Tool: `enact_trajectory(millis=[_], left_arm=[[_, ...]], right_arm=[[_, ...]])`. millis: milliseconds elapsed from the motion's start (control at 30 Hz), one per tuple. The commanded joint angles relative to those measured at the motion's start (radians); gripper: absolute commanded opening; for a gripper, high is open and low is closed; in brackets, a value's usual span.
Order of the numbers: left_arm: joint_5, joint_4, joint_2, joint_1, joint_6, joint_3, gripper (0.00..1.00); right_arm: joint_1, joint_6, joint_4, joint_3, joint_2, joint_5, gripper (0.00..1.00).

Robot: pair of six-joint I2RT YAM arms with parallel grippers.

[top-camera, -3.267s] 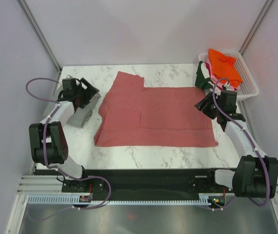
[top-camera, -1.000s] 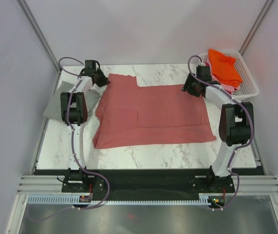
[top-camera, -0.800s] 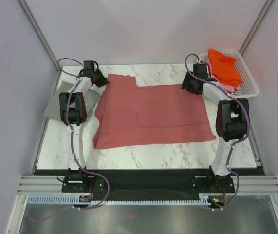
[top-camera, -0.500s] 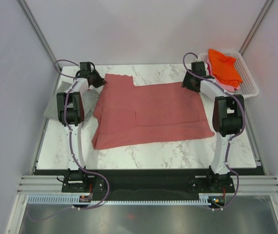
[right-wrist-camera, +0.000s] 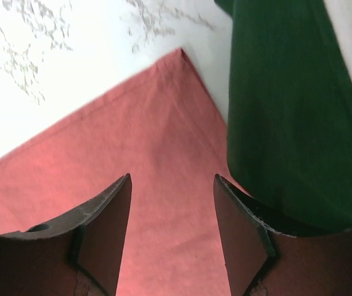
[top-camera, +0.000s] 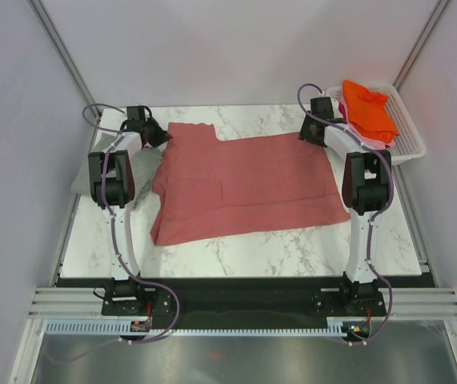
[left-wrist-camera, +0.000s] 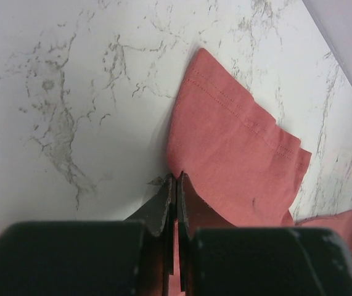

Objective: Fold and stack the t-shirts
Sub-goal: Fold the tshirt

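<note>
Both arms are stretched out to the far edge. Left gripper (left-wrist-camera: 176, 180): jaws together, pinching the upper-left edge of the salmon t-shirt (top-camera: 244, 188). The shirt lies flat mid-frame in the top view, dragged slightly left. Right gripper (right-wrist-camera: 172, 182): jaws apart over the shirt's upper-right corner, beside the dark green t-shirt (right-wrist-camera: 286, 111). The fold likely waits on that pinch.

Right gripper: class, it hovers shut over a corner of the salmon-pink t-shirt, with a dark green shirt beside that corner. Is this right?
No. The right gripper is open, not shut: the right wrist view shows its jaws apart over the corner of the salmon-pink t-shirt. The dark green shirt does lie beside that corner.
</note>
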Motion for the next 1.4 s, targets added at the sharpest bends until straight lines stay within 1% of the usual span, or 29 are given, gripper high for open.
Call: enact_trajectory(millis=[0,67,200,267,433,500,533,600,767,800,867,900,1000,1200,1267,1367], left_arm=[[-0.027,-0.017,-0.018,0.015,-0.013,-0.016,0.02],[-0.025,-0.019,-0.018,0.013,-0.013,-0.016,0.02],[-0.038,-0.014,-0.027,0.01,-0.002,-0.024,0.02],[-0.042,-0.014,-0.027,0.009,-0.001,-0.024,0.02],[-0.05,-0.014,-0.027,0.005,0.005,-0.022,0.02],[-0.057,-0.016,-0.029,-0.001,0.014,-0.021,0.02],[-0.06,-0.014,-0.03,-0.001,0.014,-0.014,0.02],[-0.065,-0.019,-0.027,-0.007,0.024,-0.01,0.02],[-0.067,-0.025,-0.023,-0.008,0.025,-0.002,0.02],[-0.067,-0.026,-0.023,-0.01,0.027,-0.002,0.02],[-0.067,-0.026,-0.021,-0.011,0.028,-0.001,0.02],[-0.067,-0.026,-0.023,-0.011,0.028,-0.001,0.02],[-0.064,-0.029,-0.018,-0.013,0.033,0.009,0.02],[-0.039,-0.045,-0.003,-0.014,0.041,0.044,0.02],[-0.039,-0.046,-0.007,-0.017,0.044,0.042,0.02],[-0.056,-0.045,-0.029,-0.027,0.059,0.039,0.02]], right_arm=[[0.002,-0.002,-0.013,0.111,0.051,0.041,0.64],[0.0,0.004,-0.03,0.185,0.097,0.053,0.64],[0.0,0.01,-0.048,0.268,0.151,0.091,0.63],[-0.011,0.021,-0.054,0.315,0.186,0.055,0.63],[-0.026,0.038,-0.067,0.411,0.265,0.018,0.63],[-0.028,0.036,-0.08,0.443,0.303,-0.003,0.59],[-0.028,0.035,-0.09,0.481,0.317,0.002,0.58],[-0.031,0.033,-0.11,0.503,0.344,0.019,0.6],[-0.031,0.026,-0.114,0.52,0.375,0.045,0.59],[-0.029,0.029,-0.117,0.52,0.384,0.047,0.54],[-0.029,0.023,-0.13,0.532,0.386,0.039,0.49],[-0.026,0.023,-0.13,0.529,0.381,0.039,0.38],[-0.023,0.015,-0.13,0.526,0.365,0.052,0.22],[-0.005,-0.008,-0.13,0.521,0.311,0.092,0.02],[-0.002,-0.014,-0.13,0.501,0.294,0.104,0.02],[0.009,-0.02,-0.125,0.469,0.253,0.111,0.04]])
